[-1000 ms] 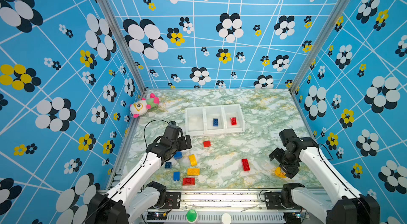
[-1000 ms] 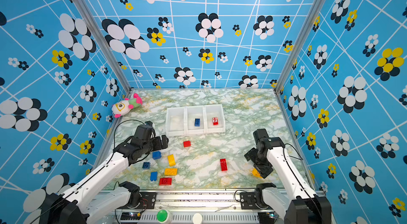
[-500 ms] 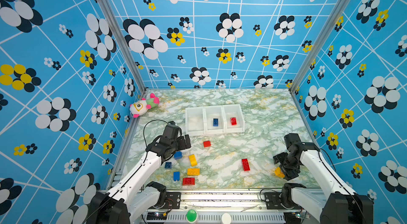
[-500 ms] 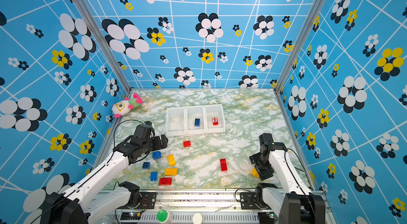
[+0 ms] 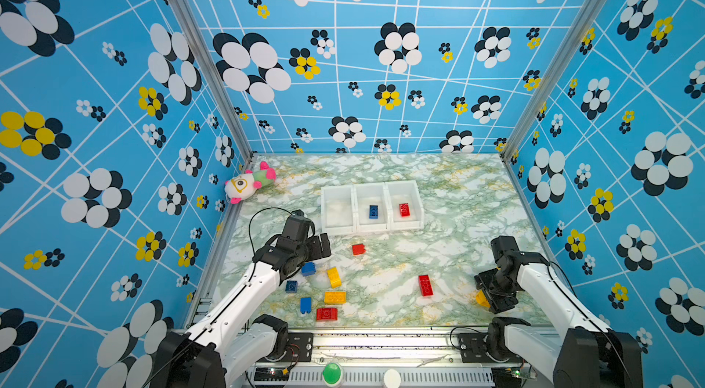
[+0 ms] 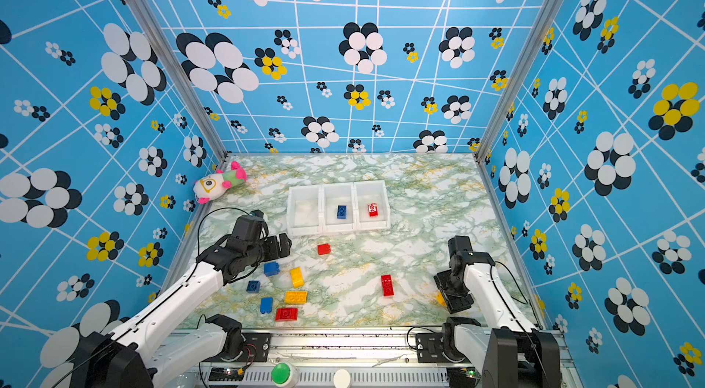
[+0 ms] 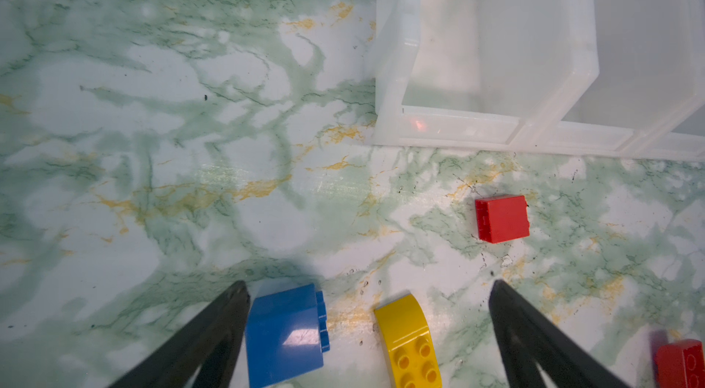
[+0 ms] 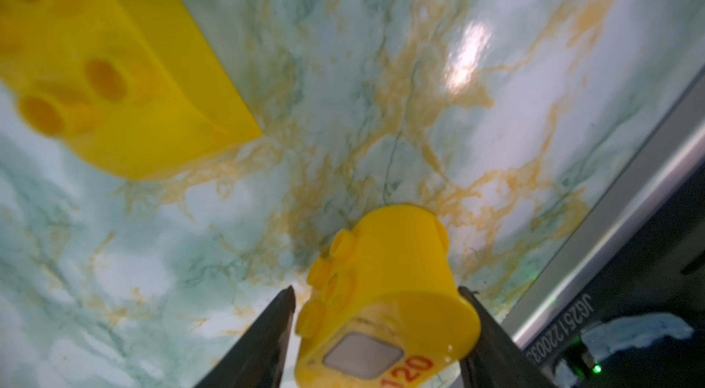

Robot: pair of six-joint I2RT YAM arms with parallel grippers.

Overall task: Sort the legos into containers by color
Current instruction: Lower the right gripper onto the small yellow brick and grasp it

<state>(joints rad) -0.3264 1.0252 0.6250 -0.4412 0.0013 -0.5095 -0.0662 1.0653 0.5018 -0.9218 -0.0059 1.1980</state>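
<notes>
3 joined white bins (image 5: 372, 229): middle holds 1 blue brick (image 5: 373, 211), right 1 red brick (image 5: 404, 209). Loose legos (image 5: 333, 277) in front: 3 blue, 3 red, at least 3 yellow. At my right, round yellow piece (image 8: 385, 290) on its side near a yellow brick (image 8: 114, 73).

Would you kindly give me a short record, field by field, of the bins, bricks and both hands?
bins: three joined white bins
contents, left to right: none visible, binned blue brick, binned red brick
left hand: open; loose blue brick beside one finger
right hand: straddling the round yellow piece; grip uncertain
unsorted: long red brick among others on the table
</notes>
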